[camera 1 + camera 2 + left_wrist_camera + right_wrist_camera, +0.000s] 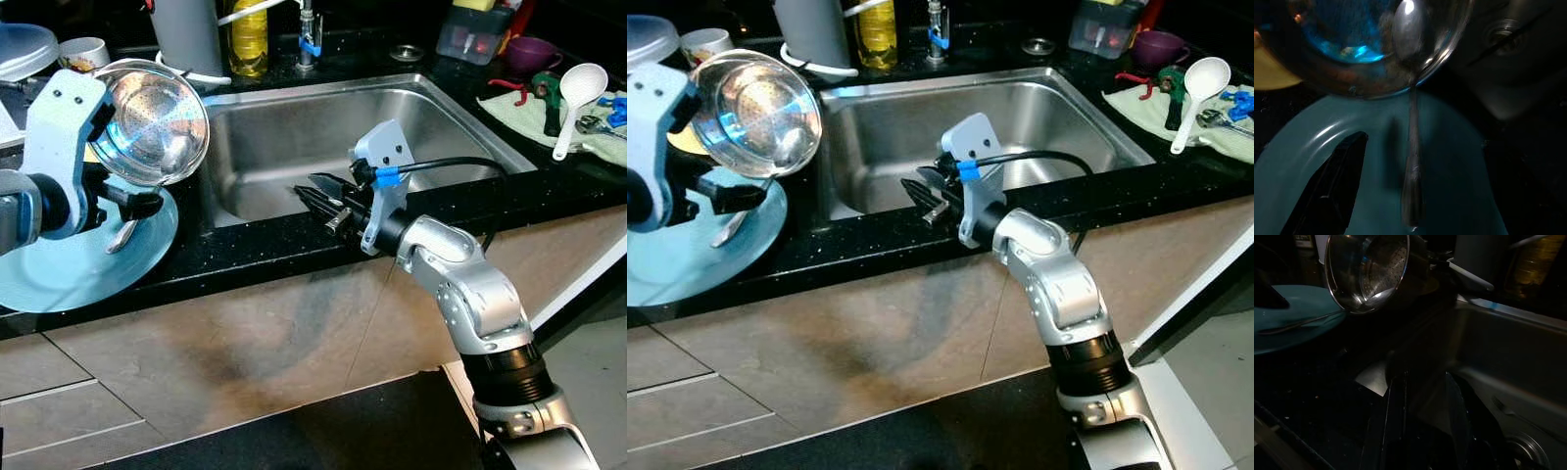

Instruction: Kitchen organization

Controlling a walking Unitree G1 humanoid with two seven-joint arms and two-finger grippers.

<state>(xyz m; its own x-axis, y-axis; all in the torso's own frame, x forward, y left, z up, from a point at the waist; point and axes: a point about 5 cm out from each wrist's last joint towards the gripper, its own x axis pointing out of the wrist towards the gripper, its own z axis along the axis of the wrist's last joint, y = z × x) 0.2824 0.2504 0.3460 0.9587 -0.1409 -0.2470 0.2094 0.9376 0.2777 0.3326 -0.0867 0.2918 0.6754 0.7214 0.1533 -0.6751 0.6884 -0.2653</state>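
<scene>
A shiny perforated steel bowl [157, 122] hangs tilted over the far edge of a light blue plate [59, 274] on the black counter. My left gripper [147, 191] is open over the plate. One black finger [137, 204] shows just under the bowl; the other is hidden behind the white wrist mount. A spoon [1413, 161] has its head inside the bowl and its handle sticking out over the plate. My right gripper [306, 186] is open with nothing between its fingers. It hovers over the front left of the sink [284, 127], pointing left toward the bowl.
Behind the sink stand a yellow bottle [248, 34], a grey cylinder [186, 34] and a tap base [309, 44]. To the right lie a white ladle [578, 93] on a green cloth [514, 113], a purple cup [534, 51] and a plastic box [475, 34]. A white mug [83, 51] sits back left.
</scene>
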